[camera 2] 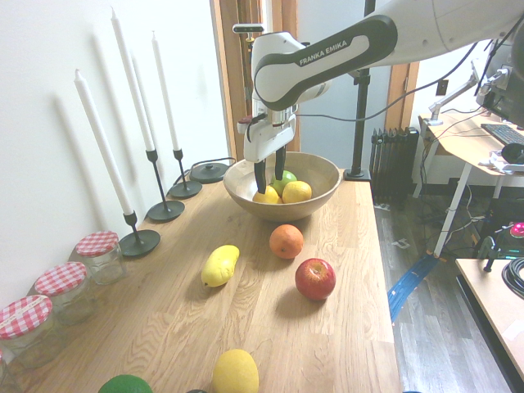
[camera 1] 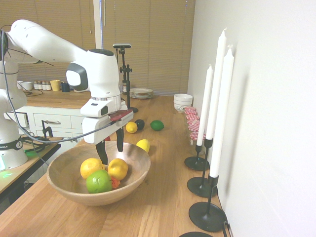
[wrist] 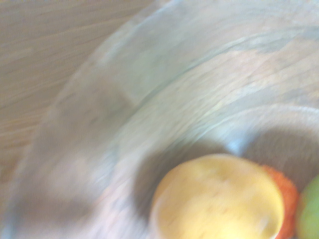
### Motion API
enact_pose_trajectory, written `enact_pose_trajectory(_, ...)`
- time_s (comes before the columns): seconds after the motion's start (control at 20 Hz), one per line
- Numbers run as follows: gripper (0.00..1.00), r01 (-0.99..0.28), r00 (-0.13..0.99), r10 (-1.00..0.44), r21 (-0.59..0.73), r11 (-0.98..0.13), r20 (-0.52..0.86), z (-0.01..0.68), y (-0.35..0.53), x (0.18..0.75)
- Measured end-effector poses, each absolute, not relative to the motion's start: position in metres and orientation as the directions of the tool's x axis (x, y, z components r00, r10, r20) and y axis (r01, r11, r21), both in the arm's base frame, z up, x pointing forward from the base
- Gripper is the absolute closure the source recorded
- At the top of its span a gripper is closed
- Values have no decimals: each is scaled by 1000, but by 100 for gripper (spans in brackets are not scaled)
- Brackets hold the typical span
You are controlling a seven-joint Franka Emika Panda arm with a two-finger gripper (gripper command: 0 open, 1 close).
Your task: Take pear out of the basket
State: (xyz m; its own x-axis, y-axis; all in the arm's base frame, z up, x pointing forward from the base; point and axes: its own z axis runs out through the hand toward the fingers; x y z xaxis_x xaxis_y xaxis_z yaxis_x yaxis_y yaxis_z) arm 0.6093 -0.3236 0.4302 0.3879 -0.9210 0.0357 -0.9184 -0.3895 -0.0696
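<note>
1. Gripper (camera 1: 111,154) pointing straight down with jaws spread wide, holding nothing, tips at about rim height inside the basket (camera 1: 139,156).
2. Right under the tips: pear (camera 1: 118,168), lying in the basket and not gripped. Probably the right fruit, though it is hard to tell from the second yellow fruit (camera 1: 92,167) beside it; sits low in the blurred wrist view (wrist: 217,199).
3. Just below and to the arm side of the tips: green apple (camera 1: 98,181), with a small red-orange piece (camera 1: 115,182) wedged between it and the pear.
4. Progress, as a judgement: approach nearly done. Left to do: final descent, closing on the pear, lifting it clear of the rim, setting it outside.
5. Beyond the basket, away from the gripper: wooden table (camera 1: 158,197) with a lemon (camera 1: 143,145) just past the rim; further on another lemon (camera 1: 131,127), a dark fruit (camera 1: 140,124) and a lime (camera 1: 157,125).
6. Well off on the wall side: white candles (camera 1: 217,98) in black holders, then red-lidded jars (camera 1: 191,123).
7. Farthest: stacked plates (camera 1: 141,92), white bowls (camera 1: 183,102), brown blinds (camera 1: 158,39).
</note>
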Motion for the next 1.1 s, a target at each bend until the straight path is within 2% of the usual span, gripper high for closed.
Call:
enact_pose_trajectory(0.4, 0, -915, 400, -916, -53, -400, 6, 402, -328, 617)
enact_pose_trajectory(0.45, 100, -914, 403, -915, -52, -403, 4, 400, -327, 618)
enact_pose_trajectory(1.1, 100, -899, 433, -901, -80, -432, 1, 402, -323, 624)
